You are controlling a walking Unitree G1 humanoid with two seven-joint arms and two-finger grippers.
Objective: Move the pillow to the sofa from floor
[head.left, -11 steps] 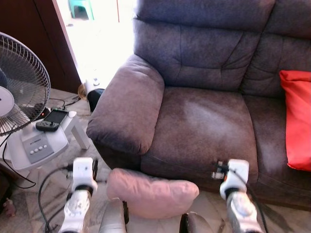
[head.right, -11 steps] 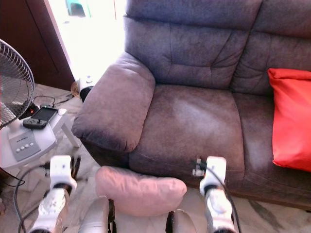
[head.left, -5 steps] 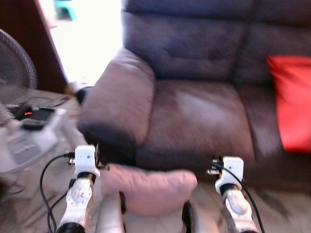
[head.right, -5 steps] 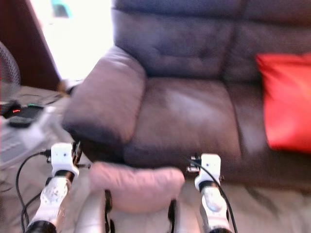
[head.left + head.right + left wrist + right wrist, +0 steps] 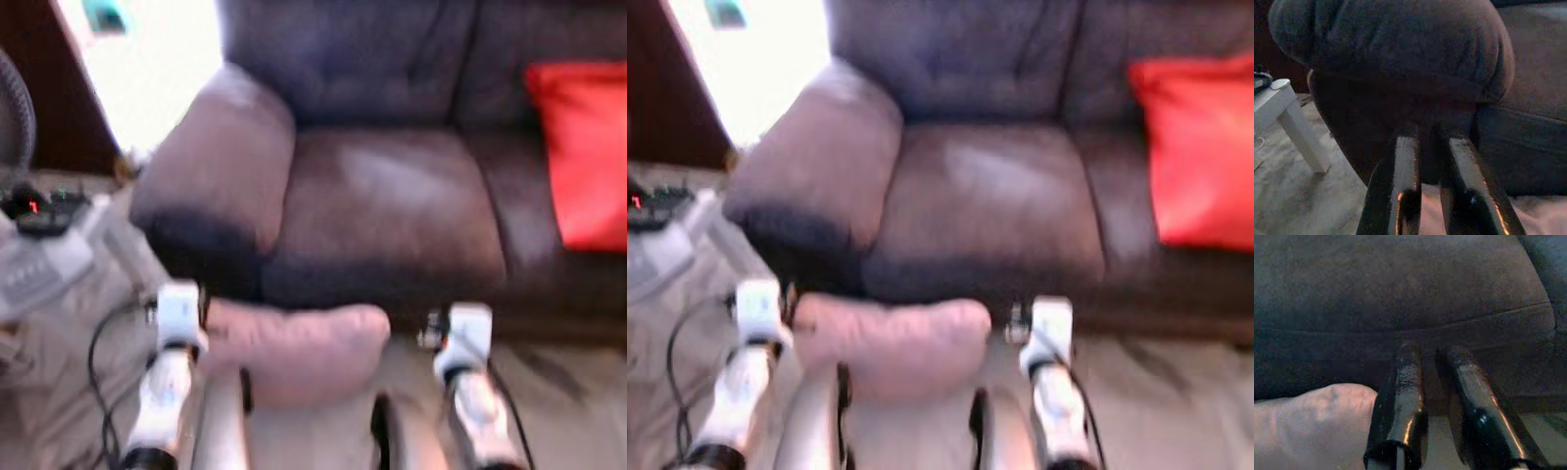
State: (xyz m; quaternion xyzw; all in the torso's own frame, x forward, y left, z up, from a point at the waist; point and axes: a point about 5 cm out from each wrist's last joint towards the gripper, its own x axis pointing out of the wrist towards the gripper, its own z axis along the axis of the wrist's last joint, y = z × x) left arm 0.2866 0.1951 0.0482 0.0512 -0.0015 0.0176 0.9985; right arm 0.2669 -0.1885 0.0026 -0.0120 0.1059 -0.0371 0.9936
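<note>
Your pink pillow (image 5: 294, 349) lies low in the middle of the head frames, on the floor (image 5: 549, 392) against the foot of the sofa (image 5: 392, 206), with the left gripper (image 5: 1430, 142) beside one end and the right gripper (image 5: 1432, 352) beside the other, each with its two black fingers drawn close with only a narrow slit between and holding nothing. It looks plump, soft and light, so expect it to sag and fold if you pinch one corner. You would probably do best to press in on both ends at once and lift it as a squeezed bundle up to the seat cushion (image 5: 392, 215) in the centre of the frame.
</note>
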